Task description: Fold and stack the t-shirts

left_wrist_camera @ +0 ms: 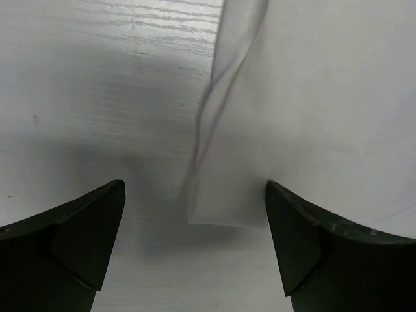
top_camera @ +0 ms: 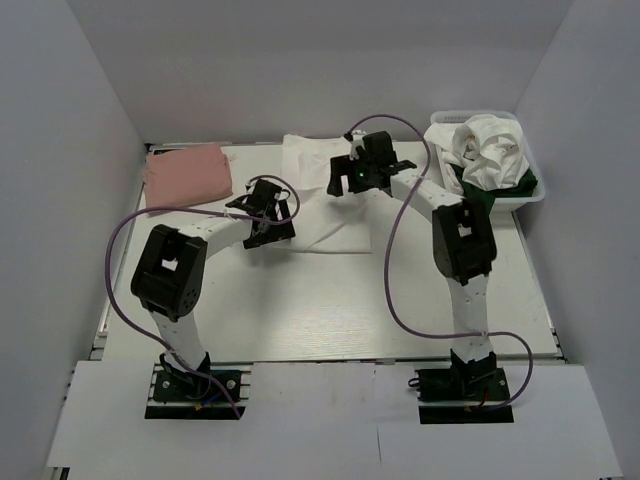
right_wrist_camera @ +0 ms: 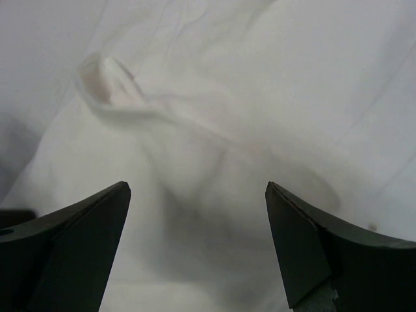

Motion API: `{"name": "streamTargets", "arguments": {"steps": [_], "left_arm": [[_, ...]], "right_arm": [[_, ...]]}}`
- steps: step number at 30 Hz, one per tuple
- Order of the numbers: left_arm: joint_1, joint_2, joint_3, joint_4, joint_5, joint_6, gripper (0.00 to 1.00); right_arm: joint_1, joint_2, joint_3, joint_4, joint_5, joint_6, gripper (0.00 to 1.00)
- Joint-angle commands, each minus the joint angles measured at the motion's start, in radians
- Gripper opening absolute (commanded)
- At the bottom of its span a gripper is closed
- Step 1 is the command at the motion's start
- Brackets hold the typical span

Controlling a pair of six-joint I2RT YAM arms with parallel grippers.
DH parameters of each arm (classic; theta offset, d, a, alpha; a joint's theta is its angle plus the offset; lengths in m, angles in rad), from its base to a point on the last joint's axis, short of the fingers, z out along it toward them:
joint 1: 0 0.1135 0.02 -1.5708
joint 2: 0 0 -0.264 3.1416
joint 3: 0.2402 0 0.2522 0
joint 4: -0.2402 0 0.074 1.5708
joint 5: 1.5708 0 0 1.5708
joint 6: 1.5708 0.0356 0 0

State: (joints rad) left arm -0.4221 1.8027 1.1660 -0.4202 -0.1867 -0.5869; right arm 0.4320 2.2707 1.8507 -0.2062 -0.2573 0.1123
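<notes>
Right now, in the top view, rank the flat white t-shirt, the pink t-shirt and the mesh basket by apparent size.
1-2. flat white t-shirt and mesh basket: too alike to rank, and the shirt is partly hidden.
3. pink t-shirt.

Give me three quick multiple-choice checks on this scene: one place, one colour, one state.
1. Where is the salmon-pink t-shirt? A far left; B near centre; C near right.
2. What colour cloth shares the basket with the crumpled white t-shirt? A red; B dark green; C blue.
3. The left gripper is: A shut on cloth; B open; C shut empty.
Answers: 1 A, it lies folded at the far-left edge. 2 B, green cloth shows at the basket's front. 3 B, jaws apart over a corner of the flat white t-shirt.
</notes>
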Motion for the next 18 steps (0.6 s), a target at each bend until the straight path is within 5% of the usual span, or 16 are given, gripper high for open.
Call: {"name": "streamTargets", "arguments": {"steps": [1,8,12,16,18], "left_arm": [[0.014,0.013,0.032,0.009,0.007,0.009,0.98],[0.023,0.035,-0.028,0.047,0.079,0.009,0.62],[0.023,0.035,-0.083,0.113,0.141,0.009,0.44],[0.023,0.059,-0.074,0.126,0.179,0.009,0.05],[0.023,0.06,-0.084,0.126,0.203,0.009,0.0]], "right_arm": [[-0.001,-0.265,-0.204,0.105,0.007,0.015,0.9],[-0.007,-0.598,-0.707,0.222,0.118,0.122,0.9],[0.001,-0.645,-0.783,0.137,0.132,0.156,0.9],[0.005,-0.652,-0.863,0.094,0.096,0.176,0.9],[0.005,-0.642,-0.87,0.065,0.09,0.168,0.9]]}}
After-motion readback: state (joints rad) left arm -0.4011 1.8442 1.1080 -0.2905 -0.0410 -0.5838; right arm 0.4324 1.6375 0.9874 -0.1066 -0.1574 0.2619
